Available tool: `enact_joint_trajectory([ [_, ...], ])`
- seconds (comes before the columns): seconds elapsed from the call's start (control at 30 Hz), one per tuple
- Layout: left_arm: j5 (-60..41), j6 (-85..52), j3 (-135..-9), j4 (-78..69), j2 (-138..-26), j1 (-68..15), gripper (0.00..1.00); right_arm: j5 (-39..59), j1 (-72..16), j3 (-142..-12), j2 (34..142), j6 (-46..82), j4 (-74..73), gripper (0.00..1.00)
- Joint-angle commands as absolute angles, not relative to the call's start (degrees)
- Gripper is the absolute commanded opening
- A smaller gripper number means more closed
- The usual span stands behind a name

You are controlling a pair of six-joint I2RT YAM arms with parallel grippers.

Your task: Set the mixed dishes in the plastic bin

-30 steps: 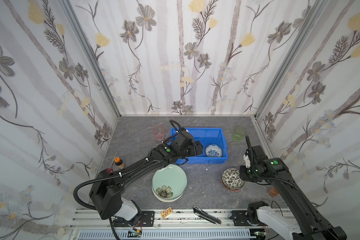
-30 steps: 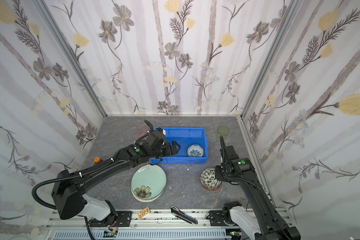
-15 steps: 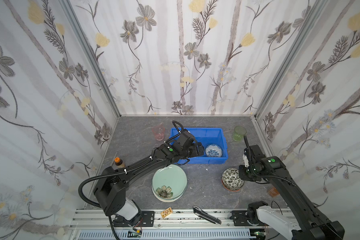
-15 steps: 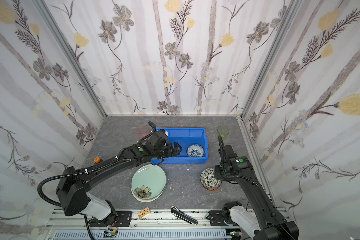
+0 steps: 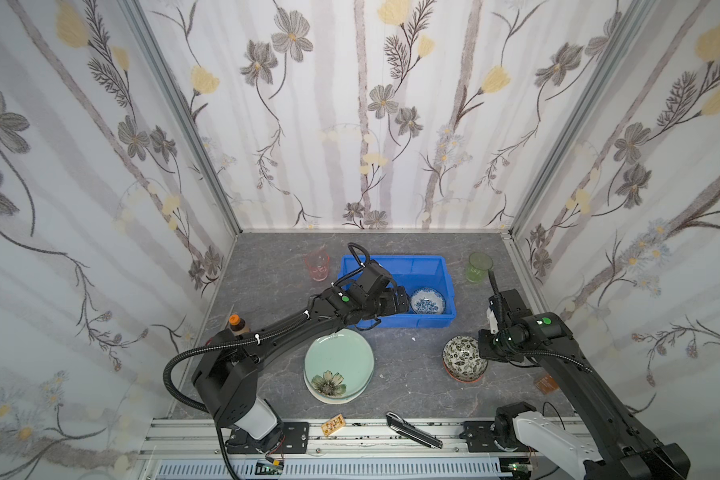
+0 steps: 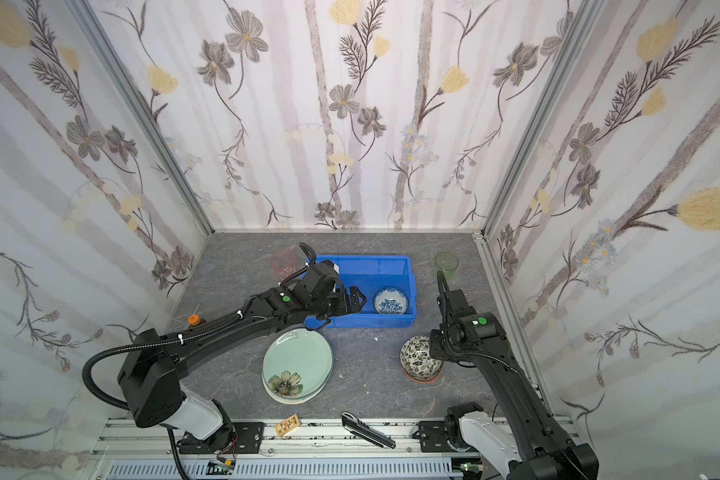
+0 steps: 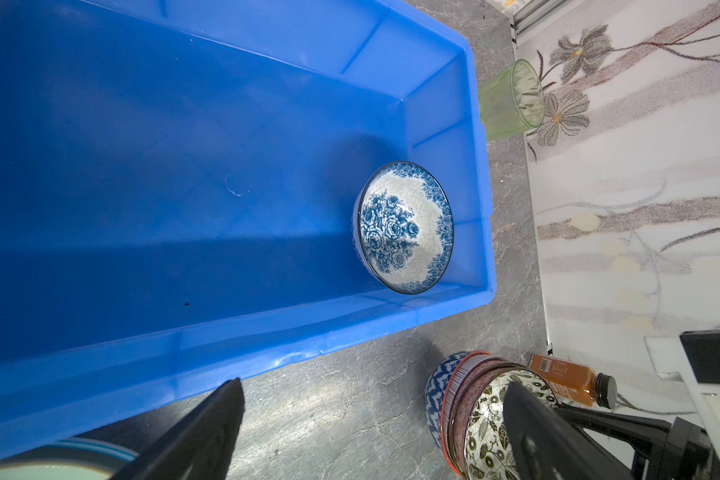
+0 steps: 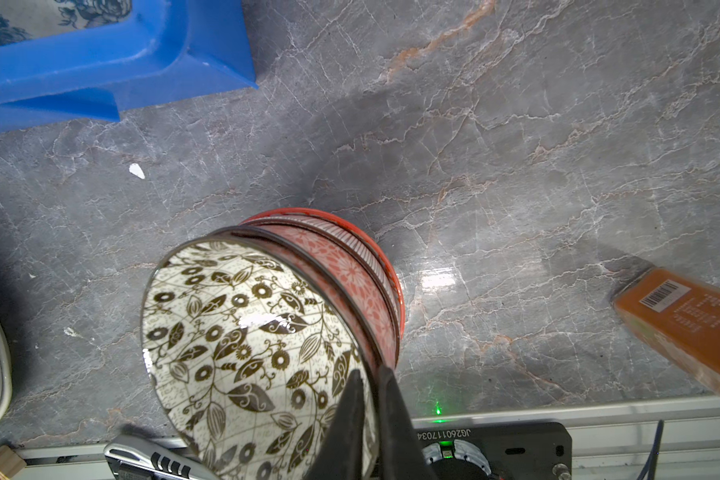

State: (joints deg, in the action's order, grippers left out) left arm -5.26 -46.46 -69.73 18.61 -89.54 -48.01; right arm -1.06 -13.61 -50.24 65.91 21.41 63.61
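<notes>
While one bowl (image 5: 427, 300) lies binned, two tumblers (image 5: 317, 266) (image 5: 479, 267) stand.

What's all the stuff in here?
bin: 1, blue, back middle
patterned bowl: 1, blue-white, inside bin
top bowl: 1, black-white, atop right stack
lower bowls: count unclear, red, blue, beneath
plate stack: 1, pale green topmost, front middle
pink tumbler: 1, pink, left of bin
green tumbler: 1, green, right of bin
standing bottle: 1, brown, left side
lying bottle: 1, brown, right side
tool: 1, dark, front rail
tag: 1, wooden, front rail
left gripper: 1, black, open over bin
right gripper: 1, black, pinching top bowl's rim
</notes>
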Motion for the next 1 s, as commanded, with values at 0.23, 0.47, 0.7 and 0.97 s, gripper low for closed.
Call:
enact_joint_trajectory([
  [0.23, -5.4, -46.2, -69.8, 16.3, -90.1, -48.0, 1.0, -1.1, -13.7, -52.2, 65.4, 21.9, 62.3, 0.08],
  [0.47, -5.6, -46.3, -69.5, 16.2, -89.9, -48.0, 1.0, -2.9, -13.7, -52.0, 65.1, 22.0, 62.4, 0.17],
  [0.7, -5.7, -46.4, -69.2, 16.0, -90.0, -48.0, 1.0, -3.7, -13.7, -51.0, 65.9, 22.0, 61.7, 0.27],
  [0.97, -5.8, -46.6, -68.7, 15.9, -90.0, -48.0, 1.0, -3.0, -13.7, -49.5, 66.6, 21.8, 60.7, 0.21],
])
